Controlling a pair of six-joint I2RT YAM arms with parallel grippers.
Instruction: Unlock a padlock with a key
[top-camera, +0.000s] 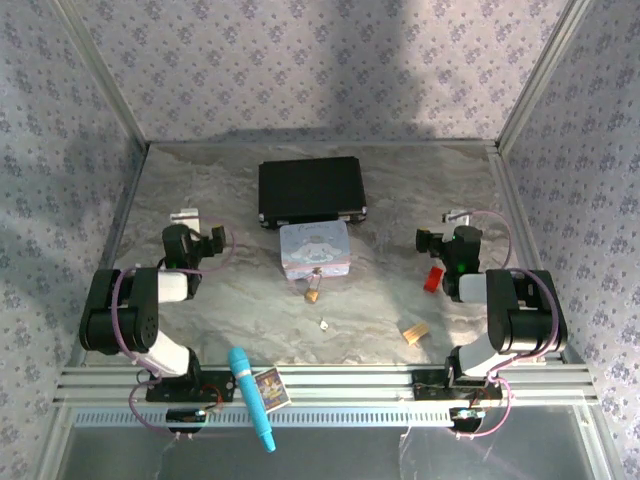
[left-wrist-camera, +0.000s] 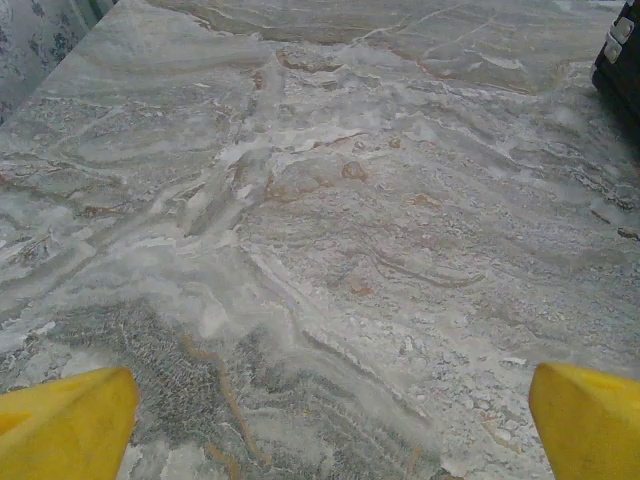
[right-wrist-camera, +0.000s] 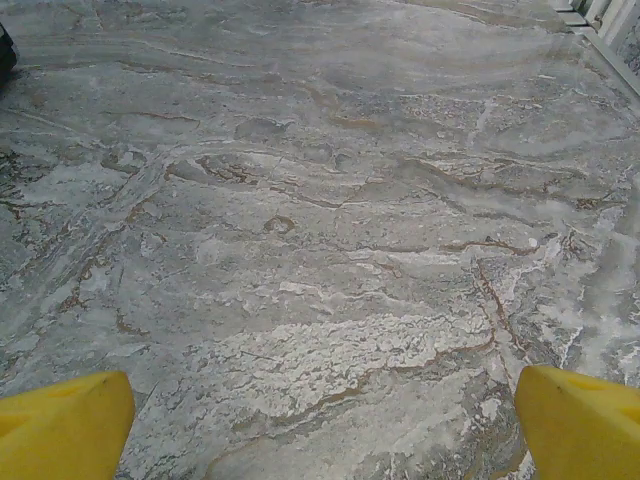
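The tiny brass padlock (top-camera: 313, 293) lies on the marble table just in front of the pastel tin box (top-camera: 315, 250), its thin shackle pointing toward the box. A little nearer to me, the small pale key (top-camera: 325, 324) rests alone on the table. My left gripper (top-camera: 215, 240) sits folded back at the left, well away from both. In its wrist view the left gripper (left-wrist-camera: 330, 430) is open, yellow fingertips (left-wrist-camera: 65, 425) wide apart over bare marble. My right gripper (top-camera: 425, 240) sits at the right and is likewise open (right-wrist-camera: 320, 430) with nothing between its fingertips (right-wrist-camera: 580, 420).
A black case (top-camera: 311, 190) lies behind the tin box; its corner (left-wrist-camera: 622, 50) shows in the left wrist view. A small red piece (top-camera: 433, 278) and a tan wooden block (top-camera: 414, 331) lie at the right. A teal tool (top-camera: 252, 397) and a card (top-camera: 270, 387) rest on the front rail.
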